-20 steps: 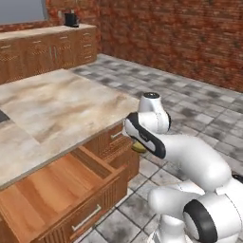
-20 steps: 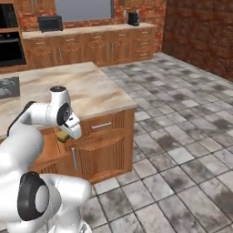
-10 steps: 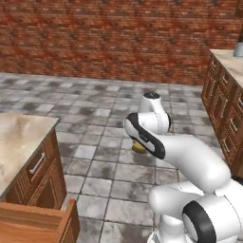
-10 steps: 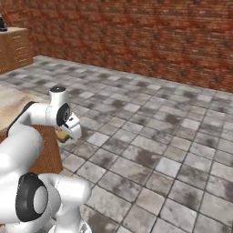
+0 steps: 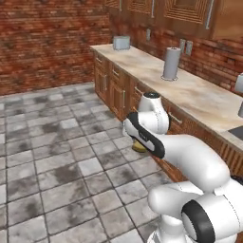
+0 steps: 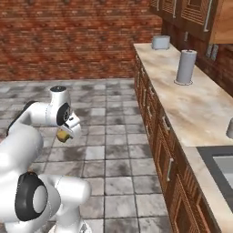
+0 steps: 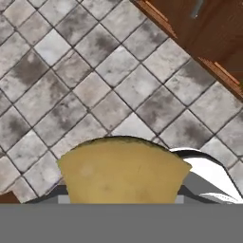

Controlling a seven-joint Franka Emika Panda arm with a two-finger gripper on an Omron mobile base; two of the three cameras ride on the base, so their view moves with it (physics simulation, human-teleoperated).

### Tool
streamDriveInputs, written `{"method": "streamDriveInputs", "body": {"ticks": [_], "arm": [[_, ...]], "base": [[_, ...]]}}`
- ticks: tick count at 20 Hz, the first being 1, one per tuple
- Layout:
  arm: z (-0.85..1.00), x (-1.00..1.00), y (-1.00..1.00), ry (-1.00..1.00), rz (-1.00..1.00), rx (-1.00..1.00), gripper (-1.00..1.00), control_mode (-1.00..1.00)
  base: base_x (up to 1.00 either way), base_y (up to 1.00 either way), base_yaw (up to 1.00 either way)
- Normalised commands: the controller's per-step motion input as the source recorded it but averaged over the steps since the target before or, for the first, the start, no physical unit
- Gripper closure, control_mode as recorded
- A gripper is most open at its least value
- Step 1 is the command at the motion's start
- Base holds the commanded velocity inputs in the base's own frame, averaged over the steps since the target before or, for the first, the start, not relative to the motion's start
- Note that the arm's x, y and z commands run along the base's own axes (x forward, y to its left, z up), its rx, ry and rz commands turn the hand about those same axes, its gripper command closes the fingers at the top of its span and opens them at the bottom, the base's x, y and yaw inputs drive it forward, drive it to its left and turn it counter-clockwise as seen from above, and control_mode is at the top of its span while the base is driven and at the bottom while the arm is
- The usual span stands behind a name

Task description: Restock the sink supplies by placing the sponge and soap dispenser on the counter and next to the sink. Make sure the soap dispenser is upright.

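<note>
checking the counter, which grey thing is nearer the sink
The grey object by the sink is nearest to it; the tall grey cylinder is mid-counter, and the small grey box sits at the far end.

Take the counter [image 6: 200, 109] as your landmark: its top is mostly bare, with only 1 tall grey cylinder [image 6: 185, 67] standing partway along near the back, 1 small grey box [image 6: 160, 42] at the far end, another grey object by the sink, and the sink [image 6: 221, 164] cut into the near end. You have open tiled floor [image 5: 52, 156] all along the front of the counter, and the gripper [image 6: 65, 134], closed on the sponge [image 6: 63, 135], hangs over that floor well out from the cabinet fronts [image 6: 154, 127]. Above the counter, wall cabinets [image 6: 200, 16] hang along the brick wall [image 5: 199, 50] and cap the headroom at the back.
</note>
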Motion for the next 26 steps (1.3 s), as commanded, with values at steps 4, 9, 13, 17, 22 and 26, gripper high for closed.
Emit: {"method": "streamDriveInputs", "body": {"ticks": [4, 9, 13, 17, 22, 26], "arm": [[0.00, 0.00, 0.00, 0.00, 0.00, 0.00, 1.00, 1.00], [0.00, 0.00, 0.00, 0.00, 0.00, 0.00, 1.00, 1.00], [0.00, 0.00, 0.00, 0.00, 0.00, 0.00, 1.00, 1.00], [0.00, 0.00, 0.00, 0.00, 0.00, 0.00, 1.00, 1.00], [0.00, 0.00, 0.00, 0.00, 0.00, 0.00, 1.00, 1.00], [0.00, 0.00, 0.00, 0.00, 0.00, 0.00, 1.00, 1.00]], "base": [[0.63, -0.01, -0.79], [0.66, 0.02, -0.77], [0.88, 0.32, -0.71], [0.95, 0.27, -0.67], [0.73, 0.12, -0.56], [0.51, 0.00, -0.31]]}}
